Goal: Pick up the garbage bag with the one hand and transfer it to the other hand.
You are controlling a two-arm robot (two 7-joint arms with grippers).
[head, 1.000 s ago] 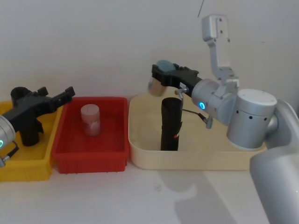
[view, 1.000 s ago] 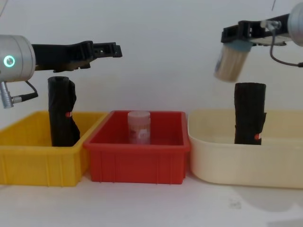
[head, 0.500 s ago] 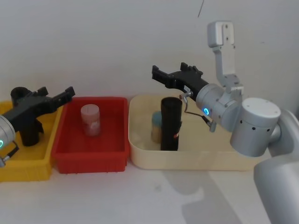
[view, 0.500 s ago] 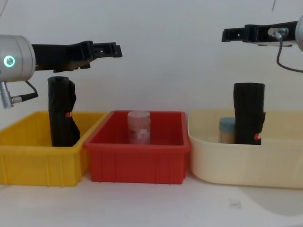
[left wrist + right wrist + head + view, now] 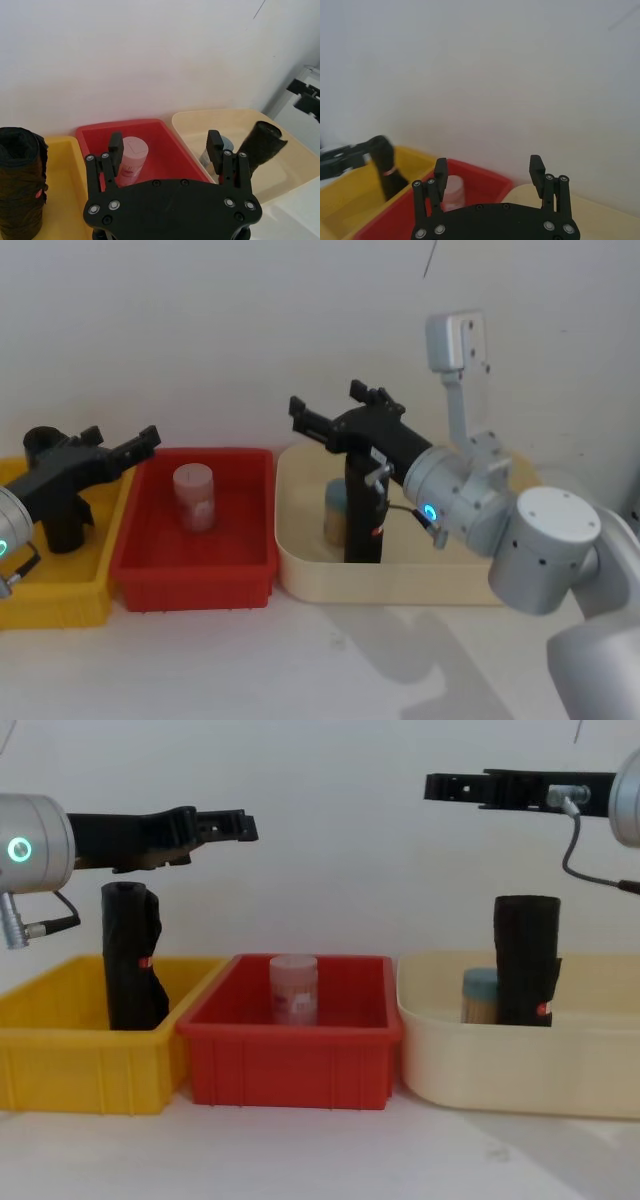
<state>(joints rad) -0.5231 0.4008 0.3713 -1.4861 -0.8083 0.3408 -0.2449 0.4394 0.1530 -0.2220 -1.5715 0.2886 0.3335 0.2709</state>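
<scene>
chest view shows you the left claw (image 5: 235, 824) released above the garbage bag (image 5: 133, 956) in the yellow bin (image 5: 60, 1065); right claw (image 5: 440, 788) released, empty.

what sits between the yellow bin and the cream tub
In the chest view, a red plastic bin holding a pale pink-lidded jar sits between the yellow bin and the cream tub.

Glossy black plastic, crinkled and rolled, on the garbage bag (image 5: 131, 957) standing in the smooth yellow plastic bin (image 5: 60, 1065). Its twin, the second bag (image 5: 526, 960), shows the same creased sheen inside the matt cream tub (image 5: 520, 1065). At nine o'clock from it, the red tray (image 5: 295, 1065) gleams, hard moulded plastic. Left claw (image 5: 165, 148) is matt black with bright metal screws; right claw (image 5: 489, 172) matches. Both wrists look like brushed silver metal.
</scene>
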